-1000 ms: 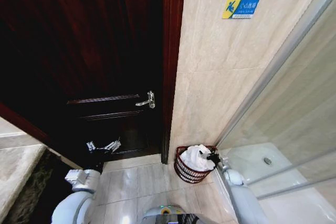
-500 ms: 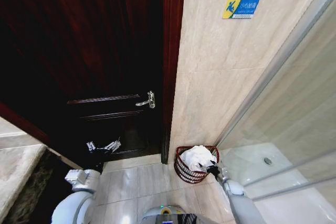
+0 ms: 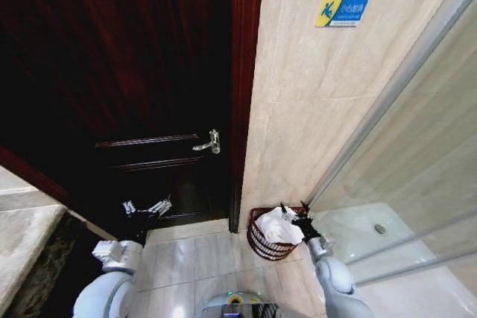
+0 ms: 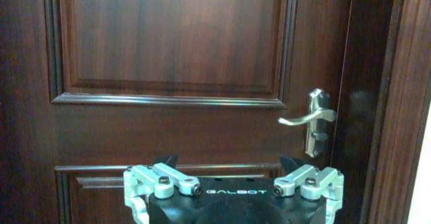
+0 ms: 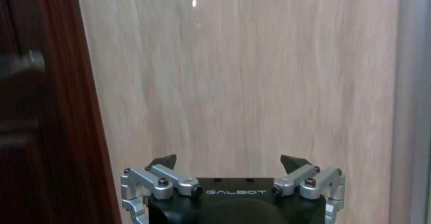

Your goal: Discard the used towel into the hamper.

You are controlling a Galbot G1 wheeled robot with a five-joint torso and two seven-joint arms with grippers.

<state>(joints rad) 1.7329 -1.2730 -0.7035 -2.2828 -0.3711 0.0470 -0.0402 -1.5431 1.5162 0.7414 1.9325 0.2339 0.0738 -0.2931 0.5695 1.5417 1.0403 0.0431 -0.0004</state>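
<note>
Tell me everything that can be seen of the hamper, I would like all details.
The hamper is a small round basket of dark reddish-brown open weave, wire or wicker, narrowing a little toward its base. It stands upright on the pale tiled floor, in the corner between the dark wooden door frame and the beige wall, close to the glass shower partition. A crumpled white towel lies in it, rising above the rim. The right gripper is well above its rim, jaws open.
</note>
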